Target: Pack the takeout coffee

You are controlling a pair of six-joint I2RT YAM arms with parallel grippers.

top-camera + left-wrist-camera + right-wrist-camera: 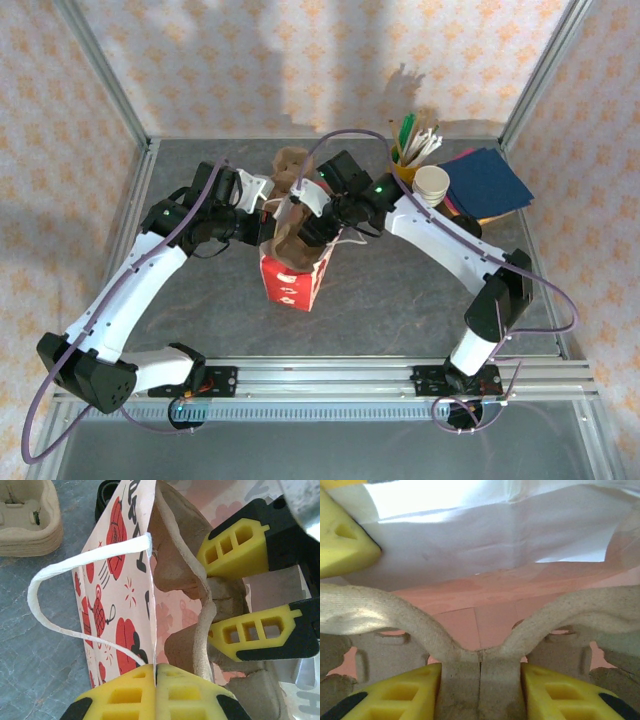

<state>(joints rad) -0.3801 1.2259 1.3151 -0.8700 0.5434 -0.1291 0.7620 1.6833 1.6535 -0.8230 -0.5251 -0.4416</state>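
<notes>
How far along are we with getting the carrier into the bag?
Done: the left gripper pinches the paper bag wall, holding it open. In hand: the right gripper clamps the pulp carrier by its centre ridge, partly inside the bag. Left: seat it and let go; whether the coffee cup is loaded I cannot tell.

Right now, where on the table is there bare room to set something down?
Bare table between the bag and the near rail, widest toward the right. The back left corner is free too. Crowded: back right, with stirrers, white cup and napkins, and behind the bag, by the carriers.
</notes>
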